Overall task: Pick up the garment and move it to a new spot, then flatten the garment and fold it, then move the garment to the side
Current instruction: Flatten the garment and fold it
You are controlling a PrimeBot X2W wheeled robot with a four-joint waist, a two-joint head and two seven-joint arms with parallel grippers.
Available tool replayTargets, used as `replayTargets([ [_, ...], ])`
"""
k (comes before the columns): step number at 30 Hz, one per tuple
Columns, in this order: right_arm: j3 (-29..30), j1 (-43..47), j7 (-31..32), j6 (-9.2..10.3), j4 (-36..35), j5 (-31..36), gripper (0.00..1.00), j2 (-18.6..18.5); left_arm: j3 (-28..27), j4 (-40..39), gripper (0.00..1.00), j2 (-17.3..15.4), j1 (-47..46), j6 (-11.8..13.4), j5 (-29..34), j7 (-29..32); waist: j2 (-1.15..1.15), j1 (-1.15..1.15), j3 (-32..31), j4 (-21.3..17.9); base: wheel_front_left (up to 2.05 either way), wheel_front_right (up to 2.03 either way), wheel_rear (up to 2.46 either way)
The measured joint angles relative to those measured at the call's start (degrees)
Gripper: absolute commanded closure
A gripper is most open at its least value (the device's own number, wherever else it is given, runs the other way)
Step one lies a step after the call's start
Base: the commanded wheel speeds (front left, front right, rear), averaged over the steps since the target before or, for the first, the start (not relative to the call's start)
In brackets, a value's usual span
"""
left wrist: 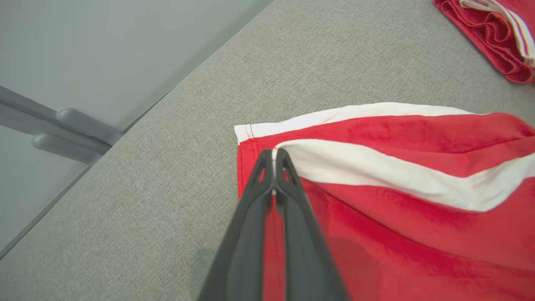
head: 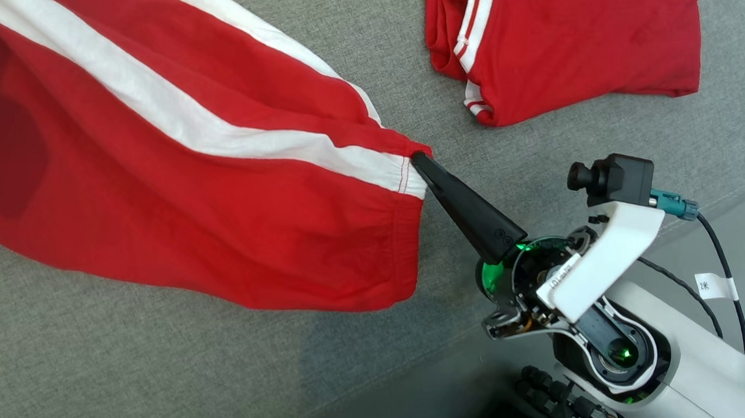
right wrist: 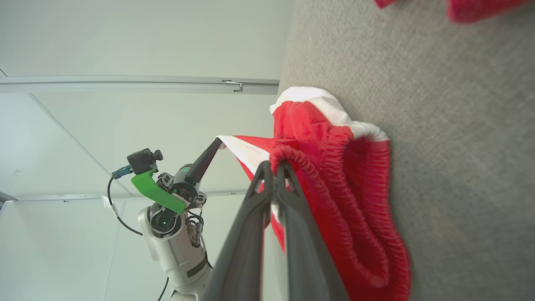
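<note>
Right gripper [head: 417, 158] clamping garment [head: 182, 202] waistband corner, toward grey table [head: 129, 383] front edge; left gripper [left wrist: 274, 153] pinching hem. Likely soft, light, sagging; corner holds suiting.

Grey fabric surface [head: 161, 381] w/ folded red-white garment [head: 570, 31] lying at upper rt.

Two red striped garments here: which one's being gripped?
The large spread-out garment, pinched at its edge by the right pincer and left pincer. The other garment lies folded, untouched.
</note>
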State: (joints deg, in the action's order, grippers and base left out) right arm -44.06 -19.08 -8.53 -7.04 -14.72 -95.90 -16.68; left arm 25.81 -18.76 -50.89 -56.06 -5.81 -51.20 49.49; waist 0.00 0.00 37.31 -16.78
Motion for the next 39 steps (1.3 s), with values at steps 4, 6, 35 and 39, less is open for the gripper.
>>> replayTargets([
  [4,0.80,-0.45,-0.08,0.00,0.34,0.01,1.00,0.38,0.70,2.14,1.00,0.87,-2.75,-0.03,0.47,1.47,0.00,0.00,0.56,-0.53,0.00,0.00,0.00],
  [6,0.84,-0.46,-0.08,0.00,0.38,0.01,1.00,0.57,1.02,3.16,1.00,1.65,-4.25,-0.08,1.65,1.85,0.00,0.00,0.93,-0.72,0.00,0.00,0.00],
  [35,1.60,-0.44,0.00,-0.02,5.41,0.54,0.00,4.01,7.80,18.60,0.00,9.24,-10.93,-1.23,7.34,-2.36,0.00,0.00,2.07,-1.60,0.00,0.00,0.00],
  [39,2.63,0.02,-0.05,-0.02,5.72,0.58,0.00,2.77,7.95,20.34,0.00,10.66,-10.97,-1.24,8.66,-4.79,0.00,0.00,1.02,-1.33,0.00,0.00,0.00],
])
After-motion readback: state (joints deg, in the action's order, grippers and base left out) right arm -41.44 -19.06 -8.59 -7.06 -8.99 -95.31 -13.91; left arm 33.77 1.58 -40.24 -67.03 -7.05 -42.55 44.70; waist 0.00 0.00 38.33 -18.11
